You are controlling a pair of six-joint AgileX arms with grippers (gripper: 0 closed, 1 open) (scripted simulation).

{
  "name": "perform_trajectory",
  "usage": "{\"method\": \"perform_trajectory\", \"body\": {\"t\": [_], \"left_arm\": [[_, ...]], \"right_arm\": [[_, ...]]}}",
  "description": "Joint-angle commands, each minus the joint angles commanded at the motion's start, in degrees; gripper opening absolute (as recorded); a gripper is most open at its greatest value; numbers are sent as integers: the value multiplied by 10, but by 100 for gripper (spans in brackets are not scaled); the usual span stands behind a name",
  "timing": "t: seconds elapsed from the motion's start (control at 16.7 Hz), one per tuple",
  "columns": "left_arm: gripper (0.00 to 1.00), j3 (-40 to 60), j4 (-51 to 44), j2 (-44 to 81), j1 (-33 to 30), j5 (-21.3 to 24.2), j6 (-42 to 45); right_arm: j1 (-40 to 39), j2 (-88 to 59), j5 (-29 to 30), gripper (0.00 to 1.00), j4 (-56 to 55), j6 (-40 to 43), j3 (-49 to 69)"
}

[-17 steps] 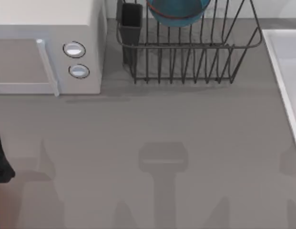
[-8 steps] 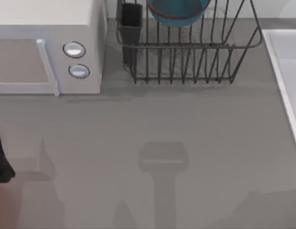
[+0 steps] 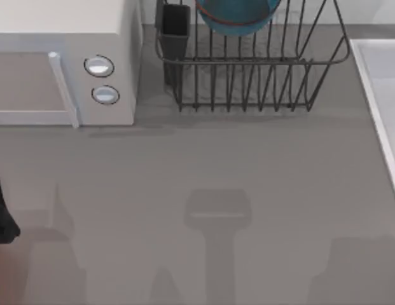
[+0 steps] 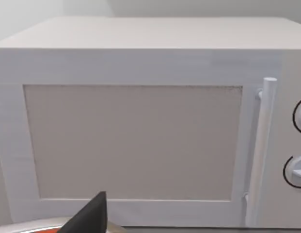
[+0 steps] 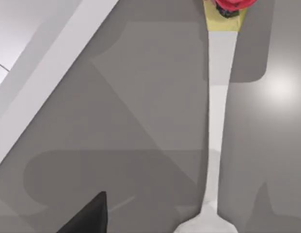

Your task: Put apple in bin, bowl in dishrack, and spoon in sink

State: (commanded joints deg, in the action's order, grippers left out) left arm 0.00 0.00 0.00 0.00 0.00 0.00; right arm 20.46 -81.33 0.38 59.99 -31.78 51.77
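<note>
Spoon step in hand; bowl (image 3: 237,16) sitting in dishrack (image 3: 254,70).
I am looking down my right wrist at the spoon (image 5: 217,131), lying flat near the sink (image 5: 41,82) rim. Finger spread: cannot tell. Next move, I judge: descending onto the handle.

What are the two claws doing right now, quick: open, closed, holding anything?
Left gripper: by the white box with knobs; open or shut cannot be told.
Right gripper: above the spoon; cannot be told either.
</note>
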Motion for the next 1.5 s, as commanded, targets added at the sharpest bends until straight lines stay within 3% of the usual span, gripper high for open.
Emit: {"method": "perform_trajectory", "body": {"t": [0.42, 0.96, 1.32, 1.5], "left_arm": [[100, 0, 0, 0, 0, 0, 0], [100, 0, 0, 0, 0, 0, 0], [100, 0, 0, 0, 0, 0, 0], [100, 0, 0, 0, 0, 0, 0]], "right_arm": [[-1, -6, 0, 100, -7, -2, -5], [0, -115, -1, 100, -240, -4, -125], [0, -128, 0, 100, -265, -4, -140], [0, -128, 0, 77, -265, -4, -140]]}}
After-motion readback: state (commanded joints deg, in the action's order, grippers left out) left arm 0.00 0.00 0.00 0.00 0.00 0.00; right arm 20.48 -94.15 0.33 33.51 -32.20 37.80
